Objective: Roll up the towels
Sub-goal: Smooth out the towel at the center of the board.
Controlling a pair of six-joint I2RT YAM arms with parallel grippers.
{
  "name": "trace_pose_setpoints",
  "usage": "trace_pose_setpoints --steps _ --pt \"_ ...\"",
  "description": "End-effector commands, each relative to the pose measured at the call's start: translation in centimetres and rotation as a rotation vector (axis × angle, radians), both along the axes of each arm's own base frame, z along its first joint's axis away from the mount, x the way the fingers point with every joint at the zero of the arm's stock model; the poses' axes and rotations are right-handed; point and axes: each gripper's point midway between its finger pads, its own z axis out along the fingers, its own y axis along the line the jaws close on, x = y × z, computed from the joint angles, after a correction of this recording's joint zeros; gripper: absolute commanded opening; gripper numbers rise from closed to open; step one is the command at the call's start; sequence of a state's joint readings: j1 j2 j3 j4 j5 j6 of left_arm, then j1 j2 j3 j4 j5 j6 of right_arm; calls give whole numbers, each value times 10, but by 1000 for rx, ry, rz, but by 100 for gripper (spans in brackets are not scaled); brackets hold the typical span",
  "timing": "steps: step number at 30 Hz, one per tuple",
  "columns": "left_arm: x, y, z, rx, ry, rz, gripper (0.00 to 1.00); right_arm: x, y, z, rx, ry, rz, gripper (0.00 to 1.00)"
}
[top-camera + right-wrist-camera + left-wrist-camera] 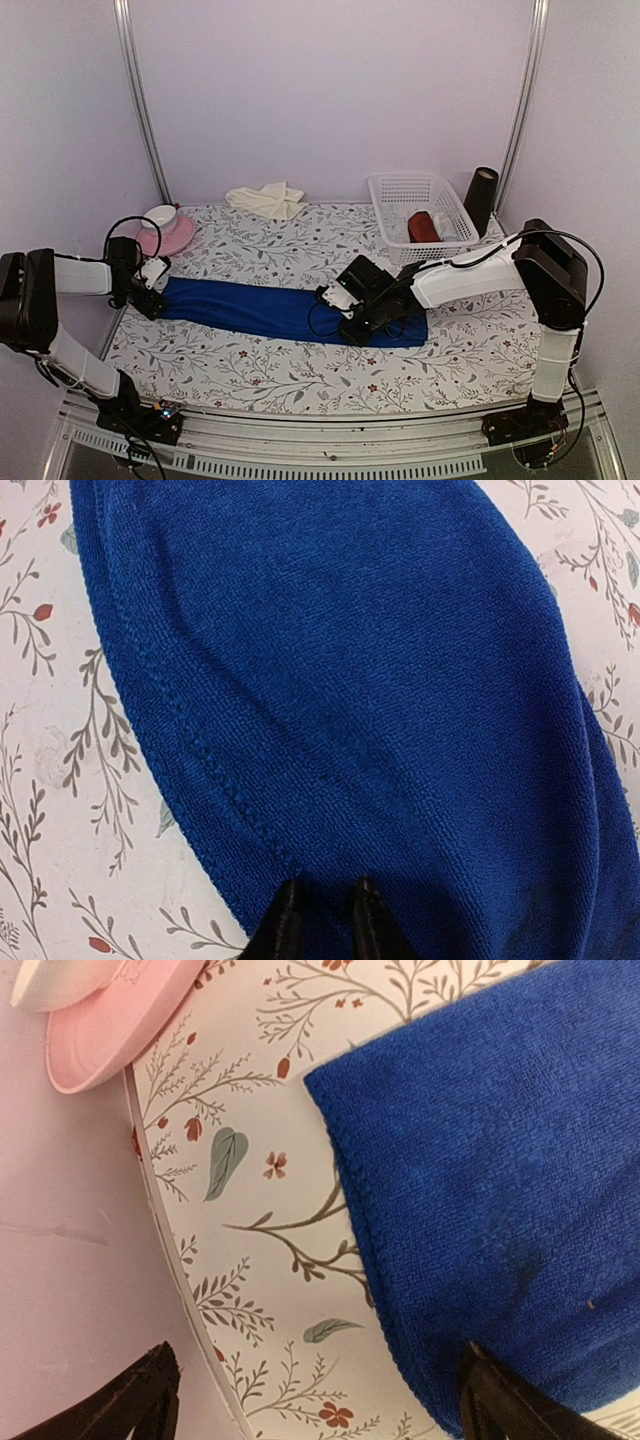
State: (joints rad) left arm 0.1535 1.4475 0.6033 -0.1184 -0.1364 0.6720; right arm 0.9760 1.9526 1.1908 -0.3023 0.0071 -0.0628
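The royal blue towel [280,310] lies flat in a long strip across the table's middle. My left gripper [153,297] sits at its left end. In the left wrist view it [315,1415] is wide open, with one finger over the towel's corner [480,1190] and the other past the table edge. My right gripper [347,318] is low on the towel towards its right end. In the right wrist view it [327,918] is slightly open, over the blue cloth [350,680] near its hemmed edge. The cream towel [266,200] lies crumpled at the back.
A white basket [400,190] at the back right holds a dark red roll [422,227]. A black cylinder [482,200] stands beside the basket. A pink plate [170,240] with a white cup [159,216] sits at the back left, close to my left gripper.
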Motion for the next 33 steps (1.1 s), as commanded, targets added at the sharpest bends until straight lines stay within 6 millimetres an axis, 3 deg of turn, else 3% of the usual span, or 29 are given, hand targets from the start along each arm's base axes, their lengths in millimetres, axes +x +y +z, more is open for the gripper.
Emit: trace_pose_setpoints --steps 1,10,19,26,33 --pt "-7 -4 -8 -38 35 0 97 1 1 -9 -19 1 -2 14" --pt "-8 -4 -10 -40 39 2 97 -2 4 -10 -4 17 7 6" --pt "-7 -4 -9 -40 35 3 97 -2 8 13 42 2 11 10" --pt "-7 -1 -10 -22 37 5 97 2 6 12 30 -15 -3 12" --pt "-3 8 -5 17 20 30 97 5 11 25 66 -35 -9 14"
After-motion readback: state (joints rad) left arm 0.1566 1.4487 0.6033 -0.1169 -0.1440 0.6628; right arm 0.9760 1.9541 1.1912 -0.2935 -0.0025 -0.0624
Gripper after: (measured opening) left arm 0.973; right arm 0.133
